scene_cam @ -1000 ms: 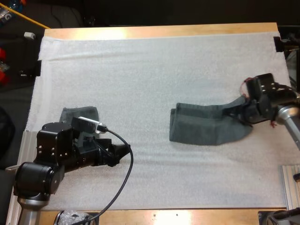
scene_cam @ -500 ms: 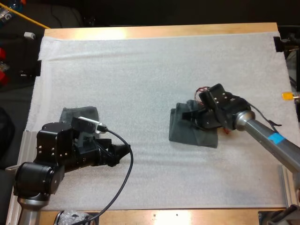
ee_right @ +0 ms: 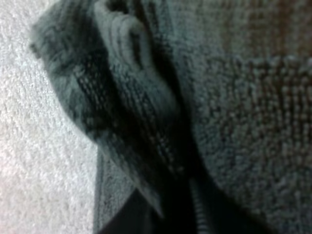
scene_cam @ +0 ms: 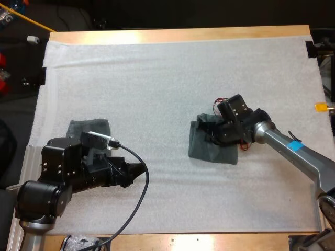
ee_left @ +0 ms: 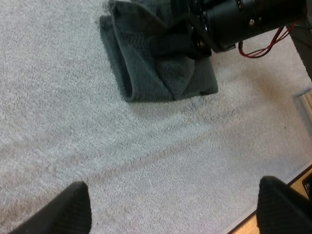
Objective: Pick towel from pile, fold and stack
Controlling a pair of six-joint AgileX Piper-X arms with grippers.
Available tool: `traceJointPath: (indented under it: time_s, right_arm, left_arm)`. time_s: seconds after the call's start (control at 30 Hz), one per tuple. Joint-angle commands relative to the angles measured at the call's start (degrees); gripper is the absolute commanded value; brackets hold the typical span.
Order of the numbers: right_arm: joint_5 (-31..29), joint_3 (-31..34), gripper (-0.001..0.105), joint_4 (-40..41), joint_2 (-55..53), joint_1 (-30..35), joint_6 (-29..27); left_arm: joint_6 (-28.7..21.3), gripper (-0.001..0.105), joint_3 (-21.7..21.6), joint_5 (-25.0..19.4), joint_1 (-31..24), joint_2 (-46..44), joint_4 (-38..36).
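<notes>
White mat (scene_cam: 157, 78) on the counter (scene_cam: 178, 34), towel (scene_cam: 201, 150) doubled over right of centre.
Right claw (scene_cam: 217, 134) is clamped on the towel's folded-over edge; left claw (scene_cam: 137, 170) gapes empty at lower left. Letting go crookedly could leave the layers skewed, or snagged fabric could drag the fold open.

From above, my right gripper (scene_cam: 213, 137) sits low on the middle towel (scene_cam: 207, 151), and its own body covers where they meet. Its wrist view is so close that the cloth is mostly blur. My left gripper's (scene_cam: 138, 170) spread fingers (ee_left: 63, 212) are cut off at the picture's edge, and my left arm (scene_cam: 63, 175) hides the near part of the second towel (scene_cam: 89, 126).
</notes>
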State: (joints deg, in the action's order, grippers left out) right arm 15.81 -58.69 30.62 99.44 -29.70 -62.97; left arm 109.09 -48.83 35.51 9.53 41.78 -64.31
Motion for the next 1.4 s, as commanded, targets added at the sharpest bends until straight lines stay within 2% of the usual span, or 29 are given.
traceJointPath:
  time_s: [0.0,0.1,0.13,0.2,0.33,0.53,1.0,1.37]
  right_arm:
    - [1.27,-0.48,0.034,-0.3,-0.27,0.01,0.25]
    - [2.97,-0.68,0.066,-0.7,-0.79,0.1,-1.09]
    - [3.35,-0.68,0.071,-0.88,-1.26,0.1,-2.42]
    - [3.1,-0.68,0.071,-0.33,-2.56,0.1,-4.6]
    - [-0.17,-0.68,0.068,2.18,-4.97,0.1,-5.35]
    - [4.66,-0.68,0.068,2.64,-5.05,-0.98,-4.88]
    - [5.14,-0.68,0.067,-4.33,-1.29,-8.39,1.89]
    - [5.61,-0.68,0.067,-4.68,-1.83,-9.88,1.14]
  left_arm:
    - [-0.18,0.068,-0.38,0.78,0.29,-0.28,-0.26]
    - [-0.18,0.068,-0.38,0.78,0.29,-0.28,-0.26]
    - [-0.18,0.068,-0.38,0.78,0.29,-0.28,-0.26]
    - [-0.18,0.068,-0.38,0.78,0.29,-0.28,-0.26]
    - [-0.18,0.068,-0.38,0.78,0.29,-0.28,-0.16]
    - [-0.18,0.068,-0.38,0.78,0.29,-0.28,-0.16]
    - [-0.18,0.068,-0.38,0.78,0.29,-0.28,-0.16]
    - [-0.18,0.068,-0.38,0.78,0.29,-0.28,-0.16]
